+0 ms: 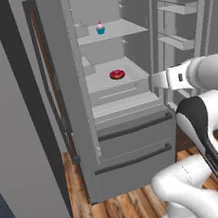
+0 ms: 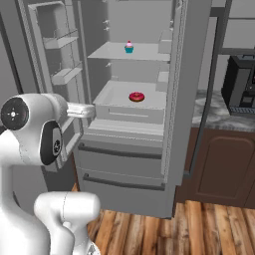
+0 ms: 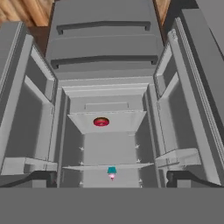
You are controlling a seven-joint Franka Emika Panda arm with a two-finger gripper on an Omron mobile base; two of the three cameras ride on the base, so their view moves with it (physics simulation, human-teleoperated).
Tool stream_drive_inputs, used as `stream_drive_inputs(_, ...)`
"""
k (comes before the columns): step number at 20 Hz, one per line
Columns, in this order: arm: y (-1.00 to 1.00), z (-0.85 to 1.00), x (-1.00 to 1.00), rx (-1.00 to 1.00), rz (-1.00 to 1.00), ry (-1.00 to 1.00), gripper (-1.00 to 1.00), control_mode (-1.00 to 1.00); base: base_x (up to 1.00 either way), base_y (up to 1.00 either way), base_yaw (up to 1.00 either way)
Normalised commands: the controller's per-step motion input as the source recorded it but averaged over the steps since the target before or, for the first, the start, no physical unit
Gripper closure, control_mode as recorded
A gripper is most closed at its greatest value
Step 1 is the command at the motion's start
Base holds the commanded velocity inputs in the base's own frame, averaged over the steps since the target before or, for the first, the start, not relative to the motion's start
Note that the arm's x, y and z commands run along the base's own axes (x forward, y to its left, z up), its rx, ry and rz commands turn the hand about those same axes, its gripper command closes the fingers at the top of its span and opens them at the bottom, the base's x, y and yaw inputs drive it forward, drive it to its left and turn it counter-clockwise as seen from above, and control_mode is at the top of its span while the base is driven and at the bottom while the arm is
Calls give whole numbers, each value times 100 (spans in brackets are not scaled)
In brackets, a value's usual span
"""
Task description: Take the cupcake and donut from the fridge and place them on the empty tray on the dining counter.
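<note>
Left base view. Fridge [image 1: 125, 103]: doors stood open. Cupcake [image 1: 100, 28] sat on the upper shelf, near its front edge; donut [image 1: 117, 74] on the shelf below, also near the front. The arm's wrist hung just outside the fridge at the donut shelf's height, to the right of the opening. Step judged: reach in for the first pastry. Best done with a level, straight entry between the shelves, then a gentle close across the donut's ring.

Right base view. Cupcake [image 2: 129, 47] and donut [image 2: 136, 96] lay well apart, one shelf between them. Door bins flanked the fridge opening; a dark appliance stood on a worktop right of the fridge.

Hand view, inverted. Donut [image 3: 101, 122] centred in the fridge; cupcake [image 3: 112, 172] beyond. Tool fingers spread wide, empty. Obstacles judged: shelf lips and door bins.
</note>
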Motion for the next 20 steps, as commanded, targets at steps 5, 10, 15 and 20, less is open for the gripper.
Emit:
stream_drive_inputs(5, 2, 0, -4, 0, 0, 0, -100, -100, 0, 0, 0)
stream_drive_inputs(10, 0, 0, 0, 0, 0, 0, -100, 100, 30, -4, 1)
stream_drive_inputs(15, 0, 0, 0, 0, 0, 0, -100, 100, 86, -34, 1)
stream_drive_inputs(20, 0, 0, 0, 0, 0, 0, -100, 100, 100, -20, 0)
